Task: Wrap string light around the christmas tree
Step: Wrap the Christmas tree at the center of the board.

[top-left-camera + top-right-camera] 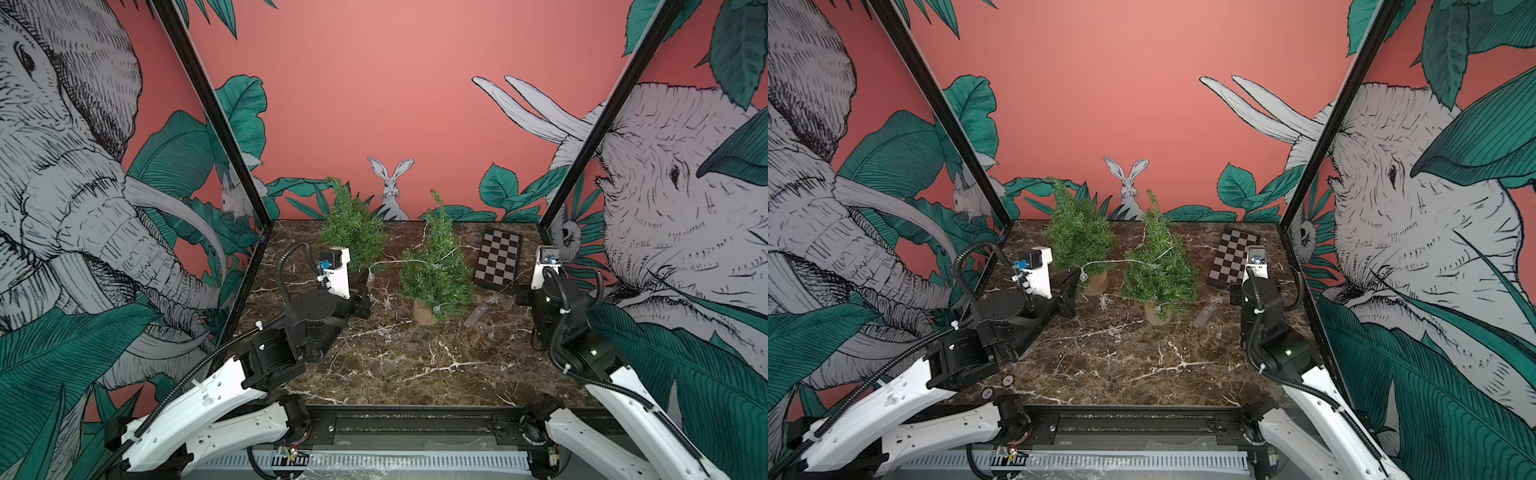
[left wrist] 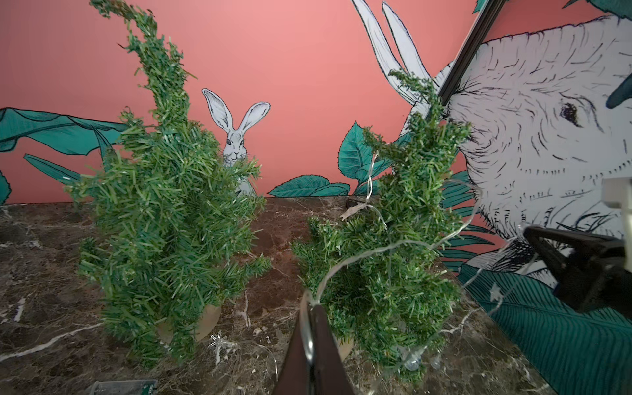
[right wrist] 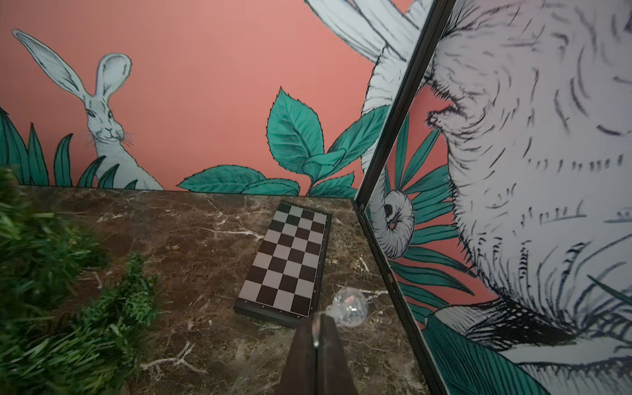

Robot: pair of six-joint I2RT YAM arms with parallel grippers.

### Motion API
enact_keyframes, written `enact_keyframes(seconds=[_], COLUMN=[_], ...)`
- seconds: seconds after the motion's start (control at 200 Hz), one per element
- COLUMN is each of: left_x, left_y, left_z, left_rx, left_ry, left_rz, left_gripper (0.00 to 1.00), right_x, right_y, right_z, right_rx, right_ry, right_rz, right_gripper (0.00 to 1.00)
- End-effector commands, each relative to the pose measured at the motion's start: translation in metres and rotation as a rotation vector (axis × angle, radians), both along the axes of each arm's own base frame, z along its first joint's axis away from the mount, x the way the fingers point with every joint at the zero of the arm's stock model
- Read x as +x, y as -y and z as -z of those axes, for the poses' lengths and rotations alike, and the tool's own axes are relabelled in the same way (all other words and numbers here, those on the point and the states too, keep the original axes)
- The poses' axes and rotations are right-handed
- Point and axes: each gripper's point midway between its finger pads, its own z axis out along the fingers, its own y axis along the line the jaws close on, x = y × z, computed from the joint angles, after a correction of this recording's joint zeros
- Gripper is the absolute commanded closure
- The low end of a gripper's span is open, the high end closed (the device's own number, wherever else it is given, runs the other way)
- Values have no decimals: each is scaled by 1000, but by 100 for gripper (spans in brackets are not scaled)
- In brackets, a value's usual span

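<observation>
The christmas tree (image 1: 436, 266) (image 1: 1158, 262) is small and green and stands in a tan pot mid-table. The string light (image 1: 399, 261) (image 1: 1113, 261) (image 2: 376, 248) is a thin clear wire with round clear bulbs, draped across the tree's upper branches. A few bulbs (image 2: 412, 359) hang by the pot. My left gripper (image 1: 365, 282) (image 1: 1077, 278) (image 2: 313, 307) is left of the tree, shut on the wire at a bulb. My right gripper (image 1: 521, 297) (image 1: 1235, 293) (image 3: 319, 318) is right of the tree, shut on the wire just behind a clear bulb (image 3: 349, 306).
A second green tree (image 1: 353, 224) (image 2: 164, 212) stands behind my left gripper. A folded chessboard (image 1: 498, 259) (image 3: 287, 260) lies at the back right, near the right wall. A clear plastic piece (image 1: 478, 316) lies on the marble between the wrapped tree and my right arm.
</observation>
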Motion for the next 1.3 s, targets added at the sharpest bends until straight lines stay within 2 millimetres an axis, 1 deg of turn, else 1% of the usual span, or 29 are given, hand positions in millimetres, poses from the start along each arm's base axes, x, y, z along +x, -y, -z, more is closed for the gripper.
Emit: enact_keyframes(seconds=[0.0, 0.095, 0.17, 0.23, 0.265, 0.325, 0.365, 0.39, 0.44, 0.495, 0.585, 0.625, 0.675, 0.725, 0.77, 0.84, 0.89, 0.99, 1.065, 1.165, 1.225, 1.295], left_x=[-1, 0, 2, 3, 3, 3, 2, 2, 3, 3, 0, -4, -12, -20, -31, -50, -61, -76, -81, -87, -86, -77], left_y=[0, 3, 6, 13, 18, 27, 32, 34, 34, 31, 27, 27, 29, 32, 39, 55, 69, 104, 127, 153, 168, 181], left_z=[7, 13, 18, 21, 22, 22, 21, 19, 18, 16, 13, 9, 1, -9, -21, -35, -41, -40, -36, -39, -38, -34], left_rx=[-2, 6, 19, 30, 36, 37, 41, 41, 49, 65, 104, 118, 129, 118, 96, 62, 36, 41, 69, 103, 114, 135], left_ry=[-37, -43, -55, -67, -72, -79, -78, -74, -71, -64, -36, -17, 11, 42, 77, 120, 127, 103, 90, 136, 145, 130], left_rz=[7, 15, 15, 34, 52, 81, 101, 109, 107, 100, 114, 141, 192, 247, 326, 471, 564, 742, 816, 861, 869, 846], left_gripper=[100, 100, 100, 100, 95, 90, 80, 71, 54, 41, 24, 19, 16, 15, 19, 24, 27, 36, 39, 39, 39, 39], right_x=[12, 19, 19, 15, 12, 5, 1, -2, -6, -10, -12, -12, -13, -13, -14, -14, -15, -19, -20, -21, -22, -26], right_y=[-8, -13, -25, -37, -44, -55, -63, -68, -76, -81, -83, -84, -86, -88, -90, -91, -91, -93, -93, -97, -99, -99], right_z=[-18, -24, -31, -38, -42, -48, -52, -53, -56, -59, -65, -68, -72, -77, -81, -86, -90, -101, -110, -119, -123, -129], right_rx=[163, 206, 240, 279, 301, 340, 368, 386, 418, 438, 445, 447, 454, 462, 471, 478, 481, 493, 508, 521, 528, 532], right_ry=[58, 63, 69, 79, 86, 91, 91, 89, 84, 79, 86, 92, 98, 105, 110, 119, 129, 155, 171, 186, 202, 225], right_rz=[-64, -100, -168, -239, -279, -352, -400, -426, -474, -506, -520, -524, -536, -549, -559, -568, -574, -594, -600, -628, -641, -657], right_gripper=[100, 100, 100, 100, 100, 100, 100, 100, 100, 100, 100, 100, 100, 100, 100, 100, 100, 100, 100, 100, 100, 100])
